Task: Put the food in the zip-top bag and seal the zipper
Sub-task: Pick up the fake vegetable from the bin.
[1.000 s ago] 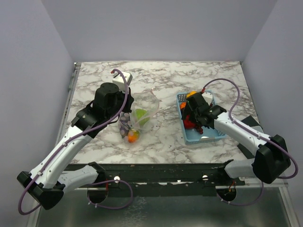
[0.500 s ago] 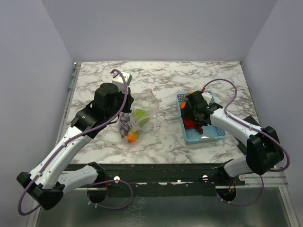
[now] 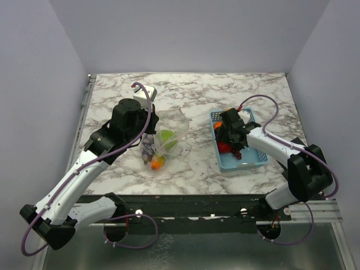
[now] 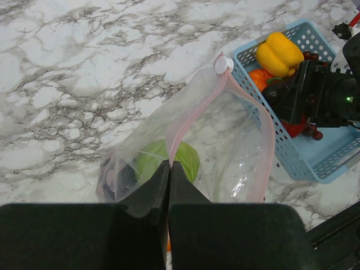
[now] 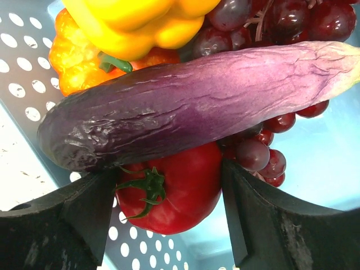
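Setting: a white marble-patterned tabletop (image 3: 225, 93) with grey veins. The bag lies left of centre and the basket right of centre, apart from each other.
Zip-top bag: a clear, thin plastic zip-top bag (image 4: 236, 140) held up by its mouth edge, its bottom on the tabletop under the left arm's wrist, with its mouth gaping open.
Zipper: the narrow pink zipper strip (image 4: 194, 115) along the mouth is unsealed. Its two sides meet at a small white round slider (image 4: 223, 65) at the end nearest the basket and spread apart from there.
Inside the bag: a round light-green toy piece (image 4: 188, 159), a dark purple piece (image 4: 115, 179) beside it, and a small orange piece (image 3: 158, 162) at the end nearest the arm bases.
Left gripper: the left gripper (image 4: 169, 166) is clenched, its black fingers pressed together on the bag's mouth edge at the pink strip.
Basket: a light-blue rectangular plastic basket (image 4: 337, 163) with perforated walls.
Inside the basket: a yellow toy bell pepper (image 4: 279, 53), an orange bell pepper (image 5: 76, 59) beside it, and a long purple eggplant (image 5: 197, 107) lying across the pile. A red tomato (image 5: 180, 197) with a green stem and dark red grapes (image 5: 264, 154) lie beneath the eggplant.
Right gripper: the right gripper (image 5: 169, 174) sits low inside the basket, its fingers apart on either side of the tomato, just beneath the eggplant. Whether they press on the tomato cannot be told.
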Available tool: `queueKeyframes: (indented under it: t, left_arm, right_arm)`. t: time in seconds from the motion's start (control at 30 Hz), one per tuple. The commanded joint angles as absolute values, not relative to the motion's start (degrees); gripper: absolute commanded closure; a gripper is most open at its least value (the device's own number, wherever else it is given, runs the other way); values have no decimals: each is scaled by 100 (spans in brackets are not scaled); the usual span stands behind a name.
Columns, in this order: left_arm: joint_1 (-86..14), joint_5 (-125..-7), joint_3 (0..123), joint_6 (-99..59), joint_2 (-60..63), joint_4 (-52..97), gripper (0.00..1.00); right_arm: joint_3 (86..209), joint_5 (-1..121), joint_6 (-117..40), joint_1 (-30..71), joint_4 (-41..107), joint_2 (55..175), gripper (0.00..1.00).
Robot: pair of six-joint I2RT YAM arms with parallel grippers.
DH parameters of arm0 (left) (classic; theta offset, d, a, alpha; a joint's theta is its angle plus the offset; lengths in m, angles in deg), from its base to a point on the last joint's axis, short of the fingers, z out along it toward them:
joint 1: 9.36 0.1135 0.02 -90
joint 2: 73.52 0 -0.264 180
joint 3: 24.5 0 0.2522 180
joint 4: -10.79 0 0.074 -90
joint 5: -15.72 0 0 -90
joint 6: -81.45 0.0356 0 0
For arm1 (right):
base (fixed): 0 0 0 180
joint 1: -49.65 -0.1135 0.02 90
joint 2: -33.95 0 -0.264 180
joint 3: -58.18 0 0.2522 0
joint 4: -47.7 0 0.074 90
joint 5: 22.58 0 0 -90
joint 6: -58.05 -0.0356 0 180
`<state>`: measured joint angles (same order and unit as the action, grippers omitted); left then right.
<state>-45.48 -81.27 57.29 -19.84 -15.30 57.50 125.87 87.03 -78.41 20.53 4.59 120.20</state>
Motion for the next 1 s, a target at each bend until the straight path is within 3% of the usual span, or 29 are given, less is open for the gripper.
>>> queueKeyframes:
  t: [0.0, 0.2, 0.37, 0.73, 0.97]
  left_arm:
    - [-4548, -8123, 5840, -1921, -1569, 5813, 100]
    - [-4548, -8122, 5834, -1912, -1563, 5812, 100]
    - [-4548, -8114, 5838, -1914, -1545, 5805, 100]
    - [-4551, -8088, 5854, -1906, -1521, 5804, 100]
    - [-4548, -8086, 5856, -1905, -1518, 5804, 100]
  right_arm:
    - [12610, 8594, -7864, 2107, 600, 12126, 36]
    - [12589, 8744, -7776, 2115, 477, 11852, 72]
    - [12654, 8893, -7681, 2124, 260, 11500, 88]
    - [12792, 8938, -7217, 2109, -8, 10624, 92]
    - [12977, 8328, -6638, 2109, 188, 9972, 95]
